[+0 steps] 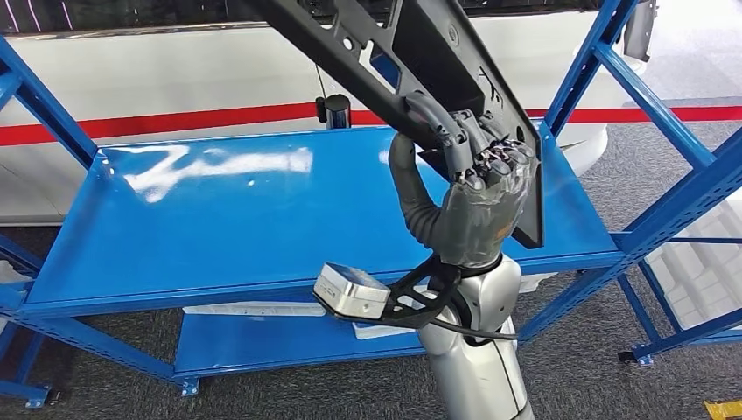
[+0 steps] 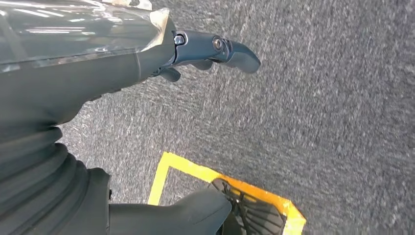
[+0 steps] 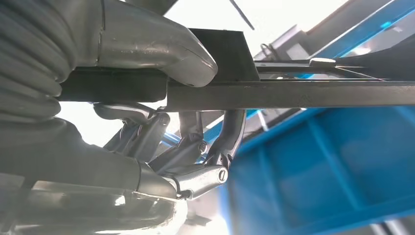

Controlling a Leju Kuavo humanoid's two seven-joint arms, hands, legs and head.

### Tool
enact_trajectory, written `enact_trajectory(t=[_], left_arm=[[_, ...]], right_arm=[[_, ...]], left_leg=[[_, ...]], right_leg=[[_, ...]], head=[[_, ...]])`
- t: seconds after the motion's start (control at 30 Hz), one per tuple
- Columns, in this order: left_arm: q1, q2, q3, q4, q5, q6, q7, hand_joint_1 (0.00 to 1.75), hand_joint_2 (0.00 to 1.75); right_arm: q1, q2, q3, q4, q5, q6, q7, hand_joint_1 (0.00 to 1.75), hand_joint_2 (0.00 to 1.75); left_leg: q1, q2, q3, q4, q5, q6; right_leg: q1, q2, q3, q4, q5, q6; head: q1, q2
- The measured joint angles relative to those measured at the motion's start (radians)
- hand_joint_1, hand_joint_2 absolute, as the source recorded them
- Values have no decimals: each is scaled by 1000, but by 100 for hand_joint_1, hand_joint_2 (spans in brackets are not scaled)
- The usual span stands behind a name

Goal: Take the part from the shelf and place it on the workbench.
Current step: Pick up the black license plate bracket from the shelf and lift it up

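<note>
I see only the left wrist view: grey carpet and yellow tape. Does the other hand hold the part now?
Observer: Yes. In the head view the right hand grips a long black part, raised above the blue shelf.
Operator: Is the grip around the edge, or only under it?
Observer: Around it. In the right wrist view the thumb lies on one face of the part and the fingers curl against the opposite face.
Operator: Is anything left on the shelf board?
Observer: I see only reflections on the board under the part; a white thing lies on the lower level.
</note>
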Motion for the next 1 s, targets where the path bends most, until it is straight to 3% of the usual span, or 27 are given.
enact_trajectory(t=[0.23, 0.27, 0.33, 0.4, 0.43, 0.47, 0.53, 0.57, 0.63, 0.73, 0.77, 0.83, 0.9, 0.93, 0.97, 1.0], left_arm=[[-2, -2, 0, -17, 1, -77, -26, 0, 175], [-4, -3, 0, -20, 1, -85, -30, 0, 175], [-6, -4, 0, -24, 1, -95, -35, 0, 175], [-8, -5, -1, -27, 1, -99, -37, 0, 175], [-8, -6, -1, -28, 1, -100, -37, 0, 175], [-8, -6, -1, -28, 1, -101, -37, 0, 175], [-8, -8, -1, -29, 1, -102, -37, 0, 175], [-8, -9, -1, -31, 1, -102, -37, 0, 175], [-9, -9, -1, -34, 1, -102, -37, 0, 175], [-9, -8, -1, -37, 1, -103, -37, 0, 175], [-8, -8, -1, -38, 1, -105, -37, 0, 175], [-9, -9, -2, -38, -1, -111, -38, 0, 175], [-9, -8, -4, -39, -7, -123, -38, 0, 175], [-9, -8, -5, -40, -11, -128, -36, 0, 175], [-10, -6, -7, -40, -16, -133, -32, 0, 175], [-10, -5, -10, -40, -21, -135, -28, 0, 175]], right_arm=[[54, 20, -89, -42, -78, 0, -53, 175, 175], [60, 20, -99, -53, -81, 0, -57, 175, 175], [73, 19, -118, -70, -83, 0, -59, 175, 175], [88, 19, -131, -78, -83, 0, -60, 175, 175], [95, 19, -136, -80, -83, 0, -60, 175, 175], [99, 19, -140, -83, -83, 0, -60, 175, 175], [103, 19, -146, -89, -83, 0, -60, 175, 175], [104, 19, -147, -91, -83, 0, -61, 175, 175], [107, 20, -150, -97, -83, 0, -61, 175, 175], [110, 22, -155, -99, -82, 0, -61, 175, 175], [111, 23, -157, -101, -81, 0, -61, 175, 175], [116, 24, -161, -106, -72, 0, -58, 175, 175], [124, 23, -165, -115, -53, 0, -45, 175, 175], [130, 21, -167, -120, -43, 0, -36, 175, 175], [135, 19, -169, -127, -36, 0, -28, 175, 175], [139, 17, -171, -135, -32, 0, -22, 175, 175]], left_leg=[[-5, 2, 7, -4, -1, 26], [-2, 4, 10, -10, 2, 30], [0, 8, 12, -15, 4, 34], [0, 10, 11, -15, 4, 34], [0, 10, 11, -14, 4, 33], [1, 9, 10, -13, 5, 32], [2, 8, 8, -7, 7, 24], [1, 7, 7, -4, 8, 18], [-3, 5, 3, 7, 10, 5], [3, 5, -17, 27, 2, -10], [6, 6, -30, 50, -22, -15], [9, 8, -66, 150, -107, -21], [9, 8, -92, 263, -173, -23], [9, 8, -85, 282, -179, -21], [9, 7, -58, 261, -167, -17], [9, 7, -13, 206, -145, -12]], right_leg=[[-8, -1, 2, 15, -15, 15], [-7, -2, -11, 48, -36, 13], [-7, -3, -72, 176, -99, 3], [-7, -3, -134, 295, -139, 5], [-8, -3, -139, 305, -134, 12], [-10, -4, -123, 271, -112, 23], [-17, -9, -51, 132, -52, 40], [-17, -11, -24, 81, -25, 41], [-16, -12, -14, 48, -3, 27], [-20, -9, -35, 60, 7, -2], [-20, -9, -43, 62, 14, -11], [-14, -10, -61, 64, 27, -28], [-6, -12, -77, 65, 40, -35], [-3, -13, -84, 66, 45, -36], [0, -13, -89, 66, 49, -36], [2, -12, -94, 67, 53, -35]], head=[[0, 0], [2, 0], [6, 0], [9, 0], [9, 0], [10, 0], [12, 0], [13, 0], [12, 0], [6, 0], [5, 0], [2, 0], [0, 0], [0, 0], [0, 0], [0, 0]])
